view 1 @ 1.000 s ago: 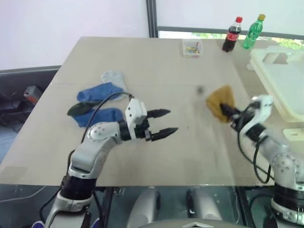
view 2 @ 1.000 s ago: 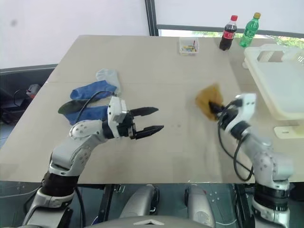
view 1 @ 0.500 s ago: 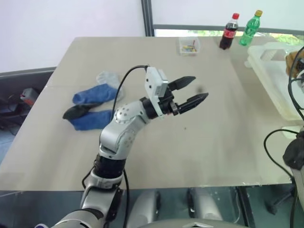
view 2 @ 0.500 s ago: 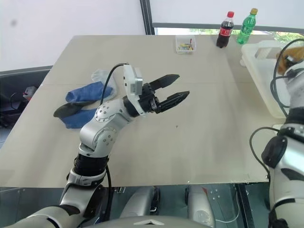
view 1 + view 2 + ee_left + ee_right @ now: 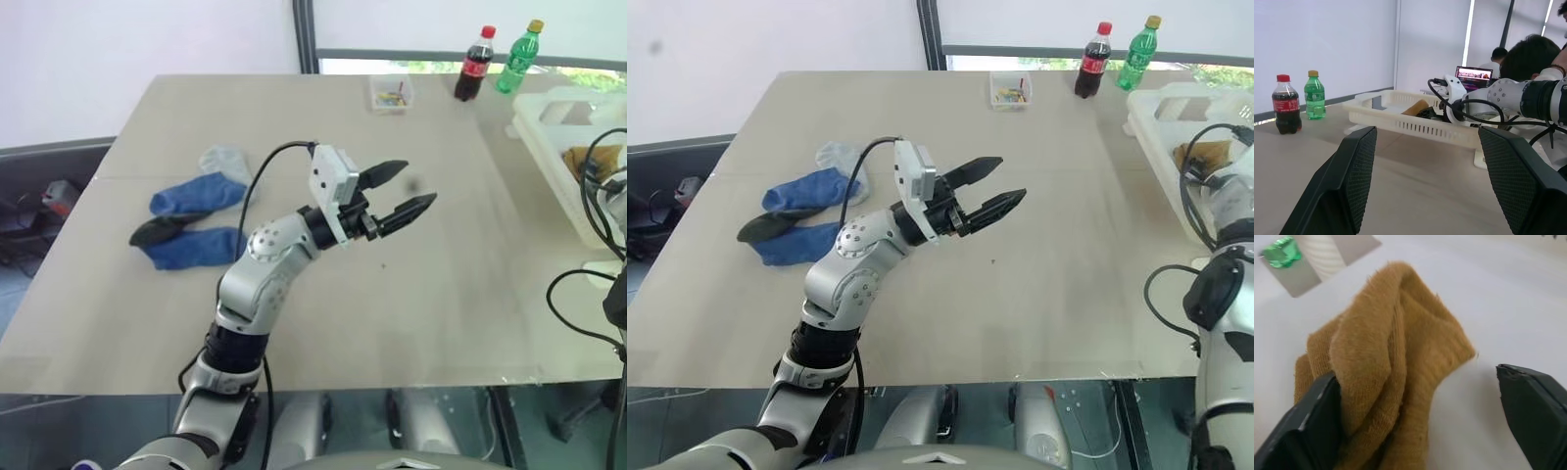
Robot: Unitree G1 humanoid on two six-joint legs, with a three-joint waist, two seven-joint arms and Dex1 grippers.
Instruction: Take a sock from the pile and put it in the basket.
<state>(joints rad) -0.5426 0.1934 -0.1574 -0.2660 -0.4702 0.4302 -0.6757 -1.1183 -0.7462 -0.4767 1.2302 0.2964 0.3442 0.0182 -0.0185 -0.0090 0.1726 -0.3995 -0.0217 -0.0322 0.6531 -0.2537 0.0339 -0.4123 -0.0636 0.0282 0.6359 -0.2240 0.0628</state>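
The pile (image 5: 191, 220) lies on the left of the table: blue socks, one dark sock and a pale grey one (image 5: 230, 162). My left gripper (image 5: 418, 183) hovers open and empty above the table's middle, pointing to the right. The cream basket (image 5: 549, 132) stands at the right edge. A mustard sock (image 5: 588, 157) lies inside it. In the right wrist view my right gripper (image 5: 1415, 374) is open over the basket floor, with the crumpled mustard sock (image 5: 1386, 382) resting between its fingers (image 5: 1535, 416) and against one of them.
A small clear box (image 5: 392, 95), a cola bottle (image 5: 472, 67) and a green bottle (image 5: 519, 59) stand at the table's far edge. A person (image 5: 1528, 56) sits beyond the basket in the left wrist view.
My right gripper carried the mustard sock from over the table to the basket, then opened; the sock now lies on the basket floor. My left arm rose and swung right, then held still.
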